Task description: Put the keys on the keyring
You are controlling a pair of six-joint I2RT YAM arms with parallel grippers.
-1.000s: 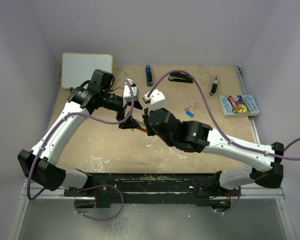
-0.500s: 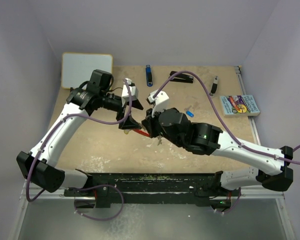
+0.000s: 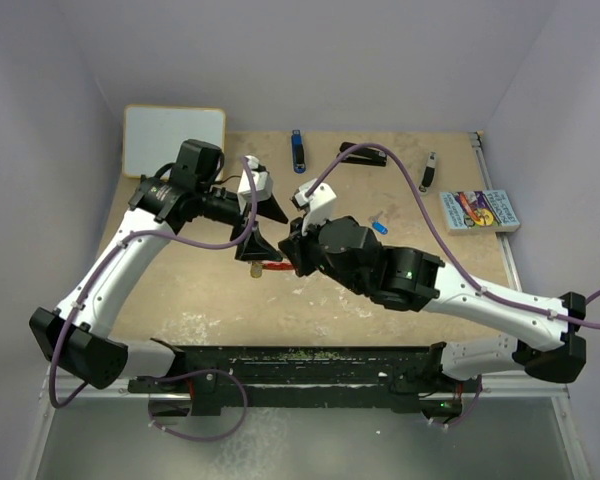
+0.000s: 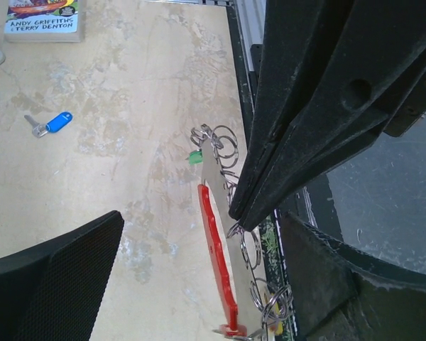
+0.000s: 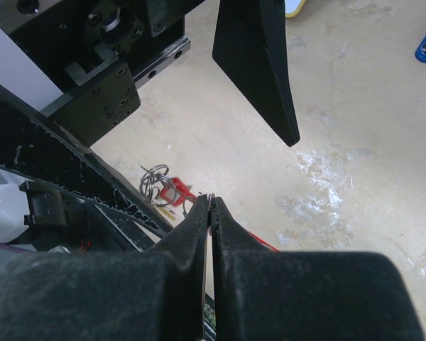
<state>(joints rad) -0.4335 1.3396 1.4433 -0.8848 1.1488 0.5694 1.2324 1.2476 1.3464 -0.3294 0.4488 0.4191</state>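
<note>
open: bare table (image 3: 180,290) front left | blocked: centre, left pincer (image 3: 265,232) and right pincer (image 3: 292,262) crowd keyring (image 3: 272,266)

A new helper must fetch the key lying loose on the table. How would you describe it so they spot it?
Start at the colourful book on the right edge of the table. Toward the middle from it lies the blue-tagged key, alone on bare wood. It is far smaller than the blue-and-black stick at the far edge.

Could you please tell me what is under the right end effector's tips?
The keyring, red clip and silver rings, with a green tag. The shut right end effector hides the link it pinches.
</note>
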